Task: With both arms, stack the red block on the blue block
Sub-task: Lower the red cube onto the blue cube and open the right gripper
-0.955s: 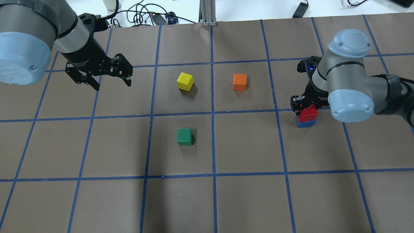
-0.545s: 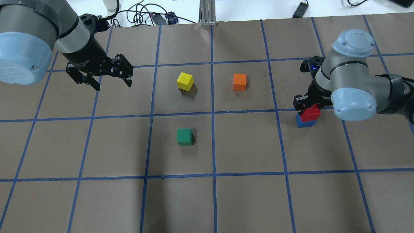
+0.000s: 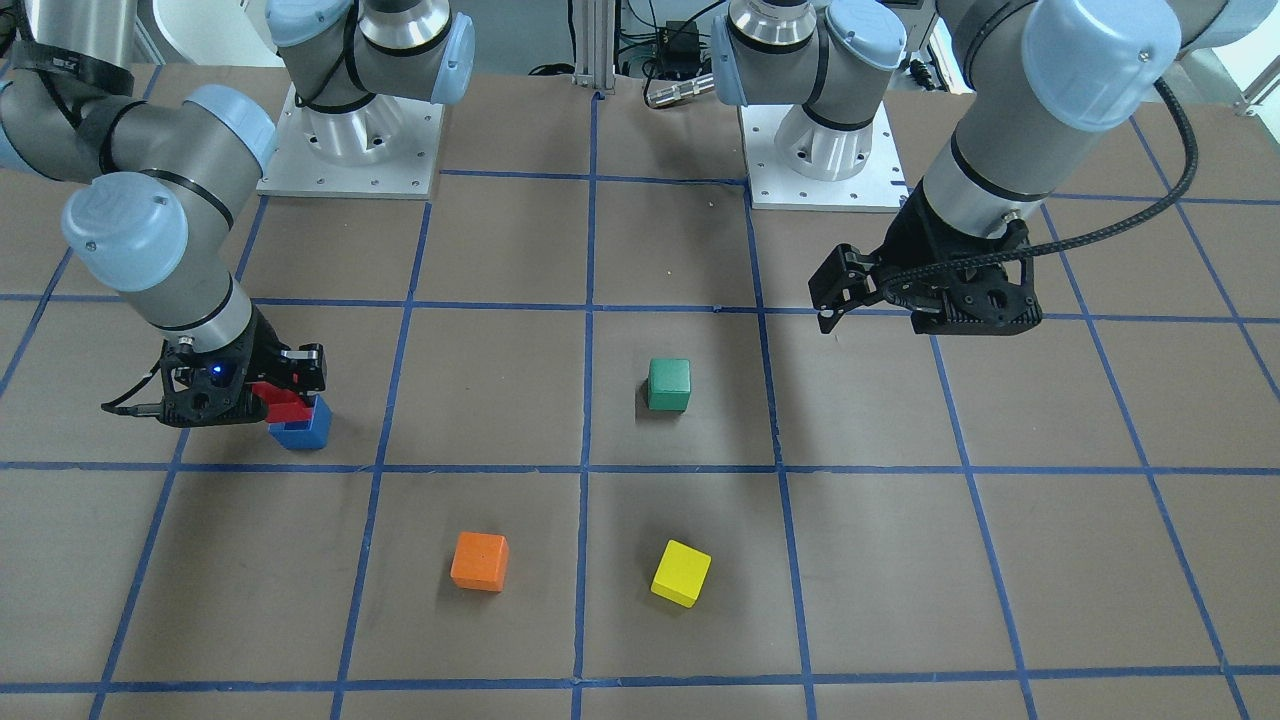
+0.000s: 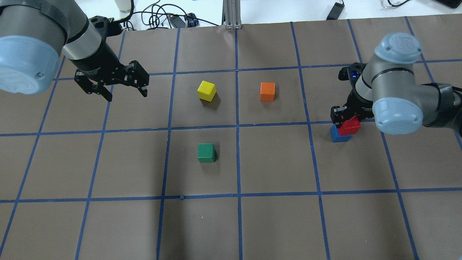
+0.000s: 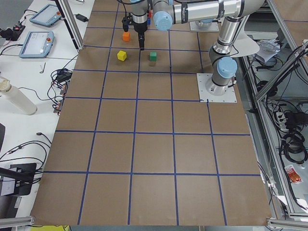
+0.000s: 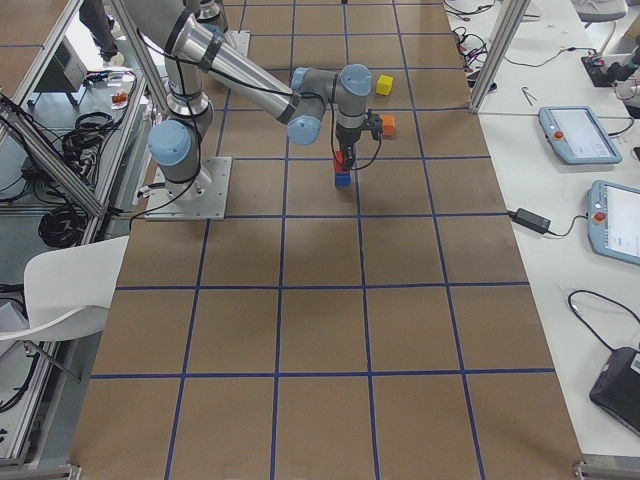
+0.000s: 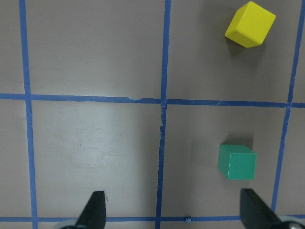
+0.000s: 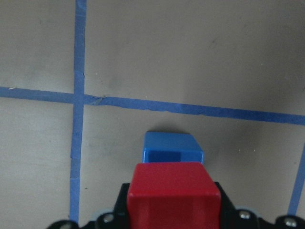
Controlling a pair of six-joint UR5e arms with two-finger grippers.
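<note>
Stacking in progress, not complete. Holding the red block [image 4: 349, 126] over the blue block [image 4: 337, 137], close above its top face; telling contact or exact centring from these views not being possible. Clamping the red block from two opposite sides with the right fingers [image 4: 336, 115], the block filling the gap between them, the finger ends hanging just above the blue block. Remaining, by judgement: settling the red block squarely on the blue block, releasing the clamp, then withdrawing upward. Leaving the orange block [image 4: 267, 91], green block [image 4: 205, 152] and yellow block [image 4: 206, 90] lying on the worktop [image 4: 274, 224] well apart from the blue block, untouched. Holding the left fingers [image 7: 95, 210] spread wide and grasping nothing, farthest from the blue block, beyond the yellow block.
</note>
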